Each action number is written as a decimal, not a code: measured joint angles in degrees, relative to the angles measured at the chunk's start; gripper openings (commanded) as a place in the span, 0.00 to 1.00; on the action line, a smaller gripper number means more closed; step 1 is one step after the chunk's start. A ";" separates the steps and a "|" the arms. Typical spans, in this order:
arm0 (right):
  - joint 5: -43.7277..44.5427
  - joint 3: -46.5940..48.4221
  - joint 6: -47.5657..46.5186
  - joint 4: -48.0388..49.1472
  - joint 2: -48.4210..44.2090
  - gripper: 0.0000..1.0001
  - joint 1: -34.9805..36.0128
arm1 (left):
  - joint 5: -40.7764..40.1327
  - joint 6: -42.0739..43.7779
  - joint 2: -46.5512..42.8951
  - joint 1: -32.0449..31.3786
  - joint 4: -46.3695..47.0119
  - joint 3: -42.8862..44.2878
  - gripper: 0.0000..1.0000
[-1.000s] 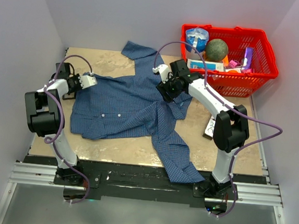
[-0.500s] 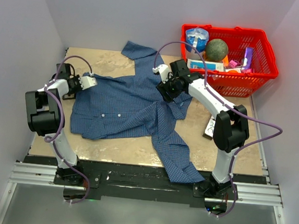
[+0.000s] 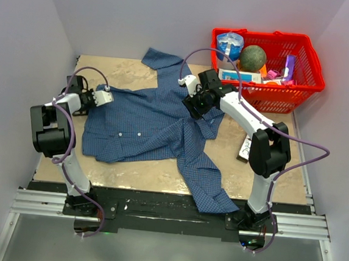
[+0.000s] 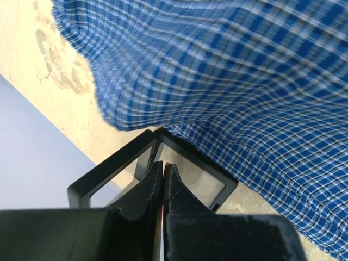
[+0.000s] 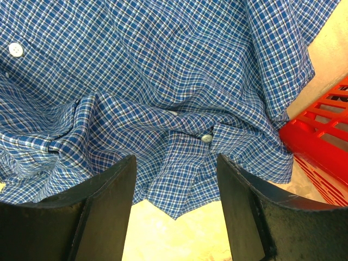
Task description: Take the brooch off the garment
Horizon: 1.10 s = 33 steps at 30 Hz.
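The blue checked shirt (image 3: 144, 122) lies spread on the table and also shows in the left wrist view (image 4: 244, 65) and the right wrist view (image 5: 163, 65). My left gripper (image 3: 81, 95) is at the shirt's far left edge. Its jaws (image 4: 163, 165) are shut on a thin orange-red sliver, apparently the brooch edge-on, just over a black-framed clear box (image 4: 109, 168). My right gripper (image 3: 193, 106) hangs open and empty (image 5: 174, 163) above rumpled shirt fabric with a white button (image 5: 206, 138) near the shirt's right edge.
A red basket (image 3: 300, 86) full of items stands at the back right, and its side shows in the right wrist view (image 5: 326, 125). A small box (image 3: 245, 149) lies beside the right arm. Lavender walls close in on the left, back and right.
My left gripper has shifted very slightly by the shirt's left edge. The right arm and the shirt have not moved.
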 measured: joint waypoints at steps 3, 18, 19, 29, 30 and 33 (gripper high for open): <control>-0.02 0.00 0.00 0.00 0.00 0.64 0.00 | -0.24 1.36 -0.09 0.00 1.60 -1.92 0.08; -0.02 0.00 0.00 -0.13 0.24 0.64 0.00 | 0.00 2.16 -3.34 -0.07 2.62 -4.94 0.50; -0.02 0.00 0.00 -0.13 0.24 0.64 0.00 | 0.20 1.84 -4.07 -0.07 2.12 -4.94 0.53; 0.00 0.00 0.04 -0.33 0.24 0.70 0.00 | 4.79 -4.15 -12.11 -0.85 -1.81 -5.77 0.76; -0.02 0.00 0.07 -0.39 0.24 0.75 0.00 | 5.90 -5.81 -12.85 -1.31 -2.60 -5.75 0.76; -0.63 0.55 1.03 -0.72 0.22 0.79 -0.20 | 9.27 -12.02 -15.85 -4.61 -4.46 -5.49 0.79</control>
